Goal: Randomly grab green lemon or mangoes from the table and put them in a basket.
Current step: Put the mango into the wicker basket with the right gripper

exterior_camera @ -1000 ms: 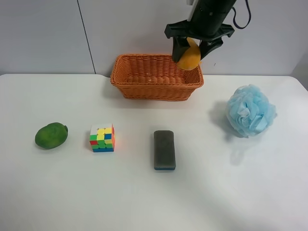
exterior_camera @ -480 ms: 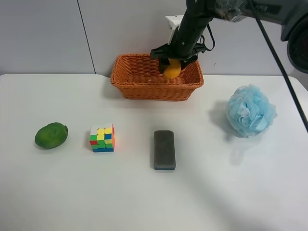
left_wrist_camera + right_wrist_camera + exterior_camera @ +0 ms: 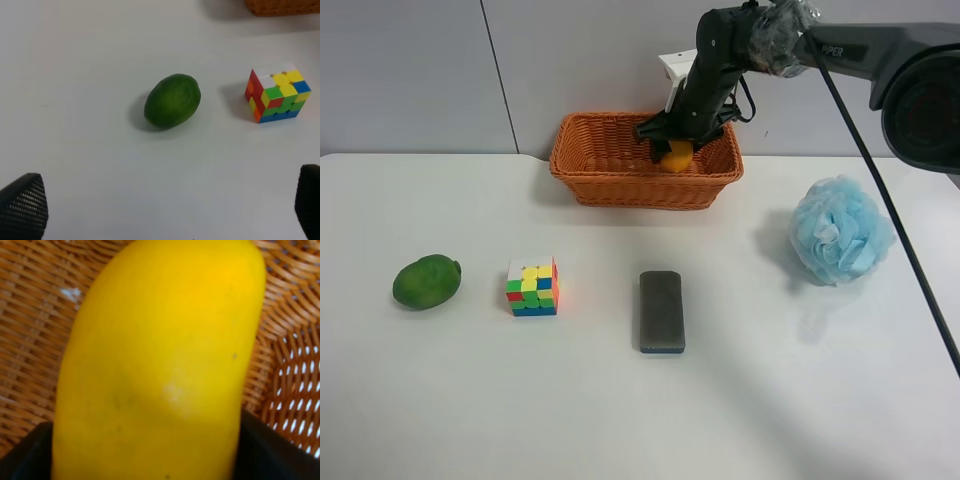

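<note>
The orange-yellow mango (image 3: 677, 156) is down inside the wicker basket (image 3: 620, 188), near its right end, held by my right gripper (image 3: 680, 146), the arm at the exterior high view's right. The right wrist view is filled by the mango (image 3: 160, 365), between the black fingers (image 3: 272, 452) and over the basket's weave (image 3: 35, 340). The green lemon (image 3: 426, 281) lies on the white table (image 3: 770, 400) at the far left. In the left wrist view it (image 3: 172, 100) lies ahead of my open, empty left gripper (image 3: 165, 202).
A multicoloured puzzle cube (image 3: 532, 287) stands right of the lemon and also shows in the left wrist view (image 3: 277, 98). A dark grey block (image 3: 662, 311) lies mid-table. A blue bath pouf (image 3: 841, 230) sits at the right. The left arm is out of the exterior view.
My right gripper has moved left and down with the mango, from above the basket's right rim into the basket. The lemon, cube, block and pouf have not moved.
</note>
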Motion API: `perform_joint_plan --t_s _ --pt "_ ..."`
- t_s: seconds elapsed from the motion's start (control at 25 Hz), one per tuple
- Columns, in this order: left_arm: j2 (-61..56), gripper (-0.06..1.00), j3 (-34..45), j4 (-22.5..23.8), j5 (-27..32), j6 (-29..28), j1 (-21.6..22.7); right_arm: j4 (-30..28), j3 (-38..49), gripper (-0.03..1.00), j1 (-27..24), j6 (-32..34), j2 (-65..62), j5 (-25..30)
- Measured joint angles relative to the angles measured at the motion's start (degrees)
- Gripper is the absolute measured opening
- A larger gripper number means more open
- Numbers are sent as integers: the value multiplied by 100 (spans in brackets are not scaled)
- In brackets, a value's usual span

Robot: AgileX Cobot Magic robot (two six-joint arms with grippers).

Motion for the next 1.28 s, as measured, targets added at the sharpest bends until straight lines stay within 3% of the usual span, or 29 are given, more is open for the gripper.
perform_joint_plan --t_s 0.32,0.44,0.52,0.88,1.08,1.28 --pt "0 99 0 0 0 0 0 -87 0 66 0 0 13 -6" --pt "0 99 0 0 0 0 0 -87 0 87 0 0 13 -50" --pt "0 99 0 0 0 0 0 -94 0 95 0 0 13 -76" --pt "0 99 0 0 0 0 0 -89 0 99 0 0 -38 1" --pt "0 99 0 0 0 0 0 -89 0 99 0 0 -538 663" --pt "0 99 0 0 0 0 0 -40 0 99 0 0 -1335 1931"
